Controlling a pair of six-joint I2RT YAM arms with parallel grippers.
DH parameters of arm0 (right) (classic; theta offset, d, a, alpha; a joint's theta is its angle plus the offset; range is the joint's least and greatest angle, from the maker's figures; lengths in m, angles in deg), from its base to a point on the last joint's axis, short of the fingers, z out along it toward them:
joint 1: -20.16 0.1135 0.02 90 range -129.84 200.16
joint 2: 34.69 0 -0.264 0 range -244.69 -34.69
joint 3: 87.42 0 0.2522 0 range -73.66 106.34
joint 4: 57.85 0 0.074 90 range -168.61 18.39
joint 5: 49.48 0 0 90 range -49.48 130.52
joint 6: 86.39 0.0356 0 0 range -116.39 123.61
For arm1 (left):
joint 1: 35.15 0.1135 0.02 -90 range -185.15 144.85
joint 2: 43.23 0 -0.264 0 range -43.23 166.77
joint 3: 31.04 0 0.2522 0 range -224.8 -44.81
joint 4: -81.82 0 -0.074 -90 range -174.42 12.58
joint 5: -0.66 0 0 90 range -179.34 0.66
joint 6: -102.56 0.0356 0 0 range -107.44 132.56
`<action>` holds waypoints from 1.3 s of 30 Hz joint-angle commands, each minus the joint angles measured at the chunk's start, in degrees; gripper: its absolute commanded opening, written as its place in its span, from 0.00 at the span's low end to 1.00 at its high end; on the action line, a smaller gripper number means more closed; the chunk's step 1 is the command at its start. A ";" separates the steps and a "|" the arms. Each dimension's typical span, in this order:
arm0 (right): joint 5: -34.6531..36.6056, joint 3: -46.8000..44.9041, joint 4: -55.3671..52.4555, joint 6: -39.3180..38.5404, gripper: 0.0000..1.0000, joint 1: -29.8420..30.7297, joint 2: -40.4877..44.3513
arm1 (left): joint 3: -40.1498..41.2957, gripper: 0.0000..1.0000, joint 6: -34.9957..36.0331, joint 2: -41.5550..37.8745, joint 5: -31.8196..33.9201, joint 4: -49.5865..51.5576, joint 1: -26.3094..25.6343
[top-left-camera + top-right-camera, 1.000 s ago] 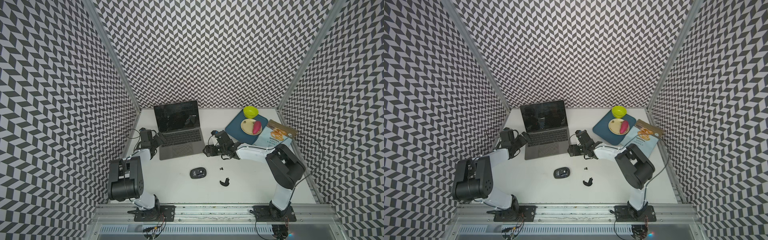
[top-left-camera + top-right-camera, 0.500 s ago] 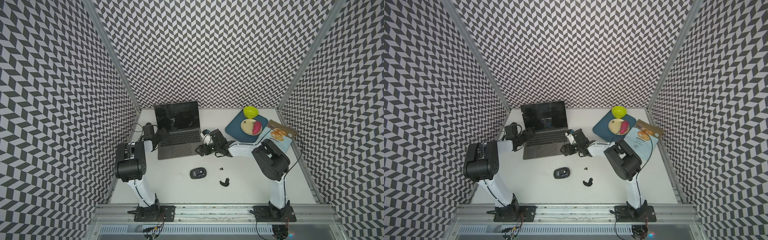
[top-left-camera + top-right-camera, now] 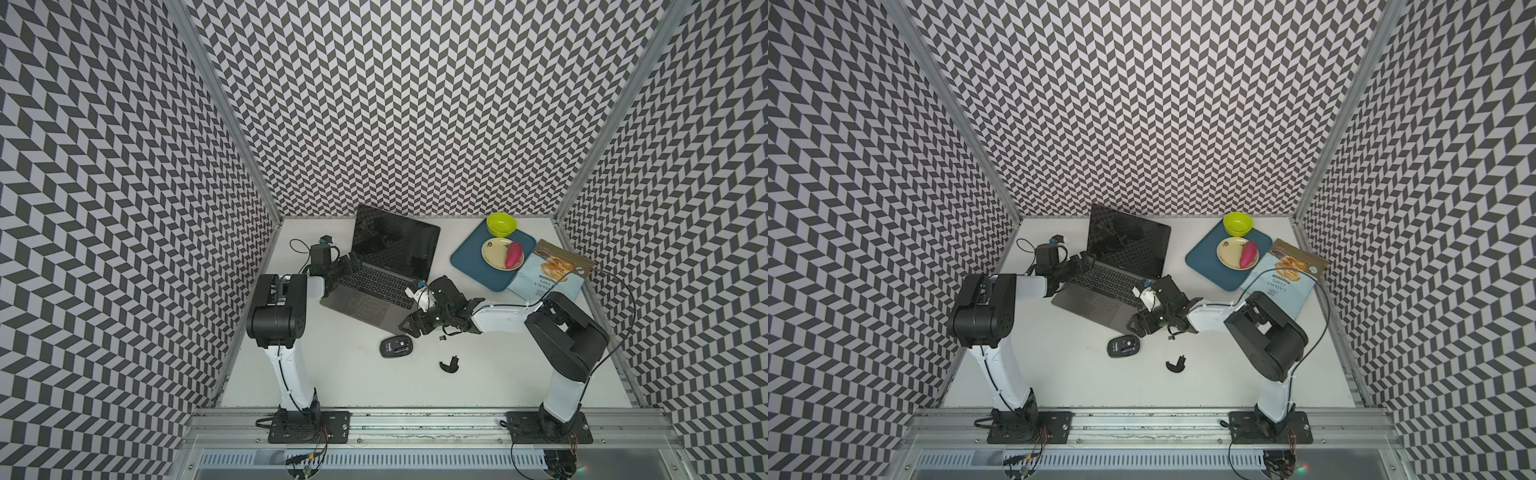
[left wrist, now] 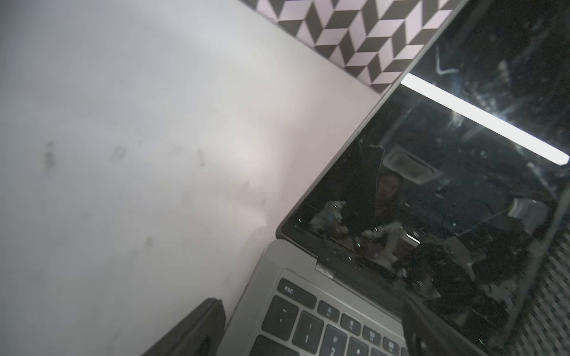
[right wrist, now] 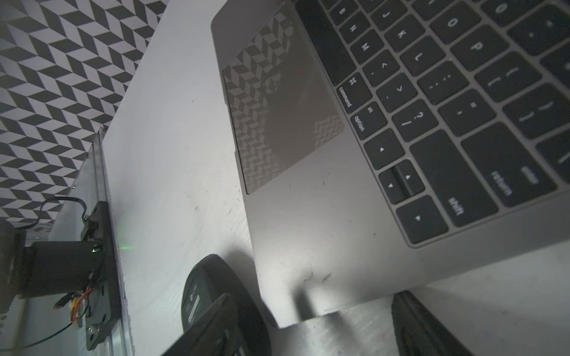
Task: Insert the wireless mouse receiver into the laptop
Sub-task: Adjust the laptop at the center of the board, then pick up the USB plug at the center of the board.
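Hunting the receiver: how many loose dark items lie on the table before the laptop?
3: mouse; tiny receiver right of it; curved cover nearer the rail. Right arm may hide more.

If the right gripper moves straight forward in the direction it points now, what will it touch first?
Most likely the laptop: its near corner sits between the jaws of the open right gripper. The mouse lies just beside it, off that line, though depth is unclear.

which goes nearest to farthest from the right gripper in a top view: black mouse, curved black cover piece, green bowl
1. black mouse: just beside the right gripper, toward the robot.
2. curved black cover piece: farther front, to the right.
3. green bowl: far back right.
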 commanded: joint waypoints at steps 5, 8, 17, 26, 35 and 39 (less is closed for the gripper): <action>1.33 1.39 5.42 -1.92 0.80 3.97 1.72 | -5.29 0.93 3.04 5.89 -14.73 6.44 -6.28; 8.06 1.93 2.07 -4.60 0.83 3.61 4.70 | -6.85 0.93 4.07 6.06 -12.48 7.56 -5.83; 18.50 7.71 -27.96 -36.96 0.81 3.35 16.16 | -6.91 0.95 6.20 0.01 -4.87 9.54 -0.34; 22.69 5.44 -37.16 -53.22 0.73 0.77 15.33 | -2.86 0.95 14.65 -10.47 -6.12 15.63 1.78; 21.83 3.09 -38.83 -53.73 0.64 0.57 13.37 | -4.91 0.95 17.29 -11.20 -7.13 19.76 1.78; 23.25 0.62 -37.90 -54.79 0.57 0.61 14.68 | -5.35 0.95 18.00 -10.54 -6.87 20.53 1.78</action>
